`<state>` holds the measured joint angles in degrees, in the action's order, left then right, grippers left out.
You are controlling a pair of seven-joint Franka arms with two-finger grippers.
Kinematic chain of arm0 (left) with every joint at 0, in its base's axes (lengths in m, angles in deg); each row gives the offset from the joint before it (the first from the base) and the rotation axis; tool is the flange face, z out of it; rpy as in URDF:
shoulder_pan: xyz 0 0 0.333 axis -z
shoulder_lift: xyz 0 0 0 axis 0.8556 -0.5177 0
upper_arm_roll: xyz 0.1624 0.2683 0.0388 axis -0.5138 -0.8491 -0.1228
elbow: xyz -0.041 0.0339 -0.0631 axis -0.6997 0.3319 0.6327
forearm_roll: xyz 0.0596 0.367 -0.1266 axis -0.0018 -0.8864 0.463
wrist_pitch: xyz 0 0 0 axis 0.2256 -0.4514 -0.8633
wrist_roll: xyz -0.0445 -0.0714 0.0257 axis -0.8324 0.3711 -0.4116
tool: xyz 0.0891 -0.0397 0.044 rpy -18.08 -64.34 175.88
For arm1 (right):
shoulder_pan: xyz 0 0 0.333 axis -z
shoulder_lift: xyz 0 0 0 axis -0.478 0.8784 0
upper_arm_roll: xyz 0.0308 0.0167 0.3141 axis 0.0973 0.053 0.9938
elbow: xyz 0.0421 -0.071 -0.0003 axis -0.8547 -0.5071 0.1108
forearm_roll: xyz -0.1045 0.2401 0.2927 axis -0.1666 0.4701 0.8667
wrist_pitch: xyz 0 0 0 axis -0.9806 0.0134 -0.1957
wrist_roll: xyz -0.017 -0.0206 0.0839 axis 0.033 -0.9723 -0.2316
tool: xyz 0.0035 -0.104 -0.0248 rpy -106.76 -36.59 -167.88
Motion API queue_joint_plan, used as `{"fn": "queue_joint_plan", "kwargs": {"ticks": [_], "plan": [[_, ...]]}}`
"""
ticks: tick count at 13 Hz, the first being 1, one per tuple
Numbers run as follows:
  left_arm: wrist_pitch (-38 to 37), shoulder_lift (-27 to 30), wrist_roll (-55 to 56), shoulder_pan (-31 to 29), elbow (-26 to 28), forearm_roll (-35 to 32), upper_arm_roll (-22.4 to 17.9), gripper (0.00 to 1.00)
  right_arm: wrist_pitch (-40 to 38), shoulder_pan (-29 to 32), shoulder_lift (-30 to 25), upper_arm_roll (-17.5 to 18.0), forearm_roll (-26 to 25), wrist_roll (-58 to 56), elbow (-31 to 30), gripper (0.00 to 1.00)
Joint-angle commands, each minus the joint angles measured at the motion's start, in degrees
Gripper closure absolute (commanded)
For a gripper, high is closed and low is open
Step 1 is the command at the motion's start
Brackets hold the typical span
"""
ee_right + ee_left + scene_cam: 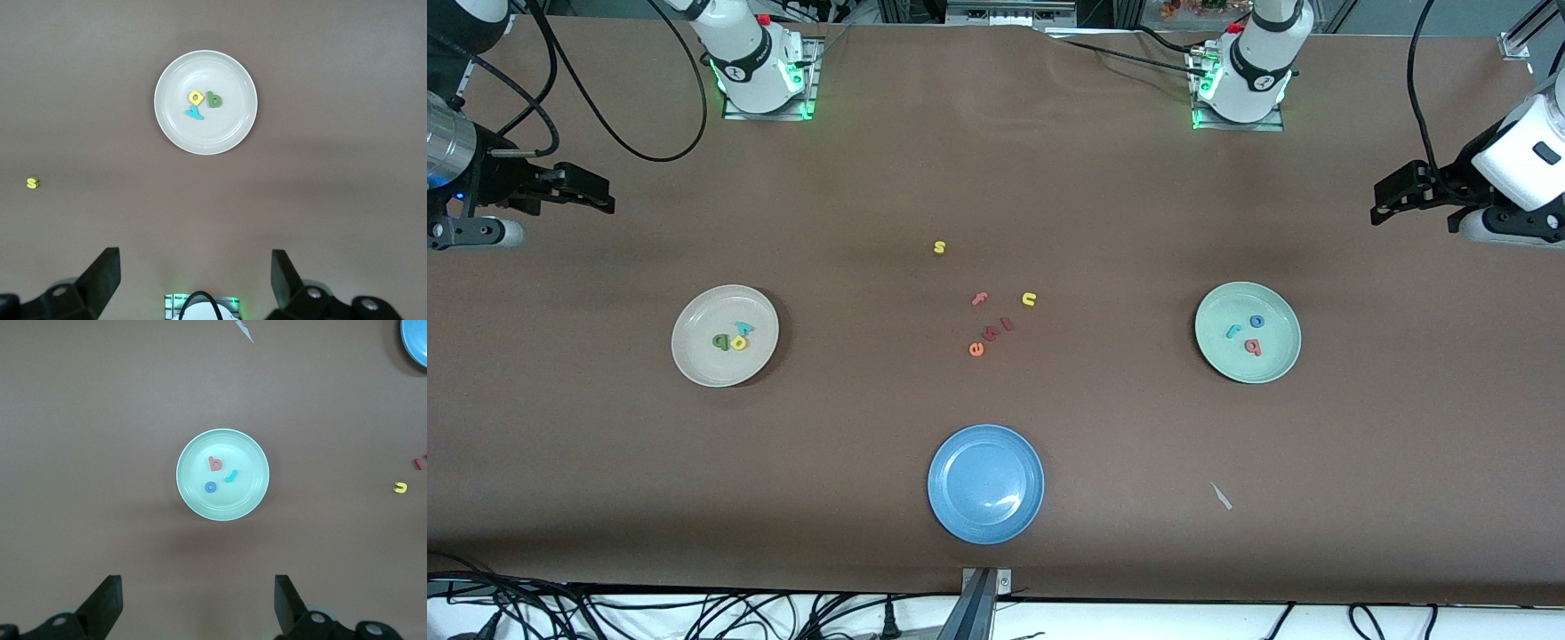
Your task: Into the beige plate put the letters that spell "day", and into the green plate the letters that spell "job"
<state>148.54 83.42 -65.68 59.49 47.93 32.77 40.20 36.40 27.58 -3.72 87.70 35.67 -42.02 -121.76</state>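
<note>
The beige plate [703,316] [180,130] lies toward the right arm's end of the table. On it rest the green d [739,342] [195,98], yellow a [720,341] [214,100] and teal y [743,328] [194,113]. The green plate [1276,351] [248,453] lies toward the left arm's end and holds the teal j [1234,331] [231,477], blue o [1257,321] [211,487] and salmon b [1254,347] [215,463]. My right gripper [603,201] [195,277] and left gripper [1381,210] [198,600] hang open and empty, high over their own ends of the table.
A blue plate [1014,453] sits nearest the front camera, mid-table. Between the two filled plates lie loose letters: a yellow s [939,247], pink f [980,299], yellow u [1029,299], orange e [975,349] and two small red ones [998,329]. There is also a white scrap [1221,496].
</note>
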Motion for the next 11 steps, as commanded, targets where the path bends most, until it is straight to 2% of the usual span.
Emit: {"fn": "queue_joint_plan", "kwargs": {"ticks": [1,11], "plan": [[-0.5,-0.2,0.3,0.1,-0.9,1.0,-0.4,0.00,0.5,-0.1,-0.4,0.1,-1.6,-0.3,-0.4,0.00],[-1.2,0.0,-0.4,0.1,-1.0,0.4,-0.2,0.00,0.5,0.0,-0.3,0.0,-1.6,-0.2,-0.5,0.00]]}}
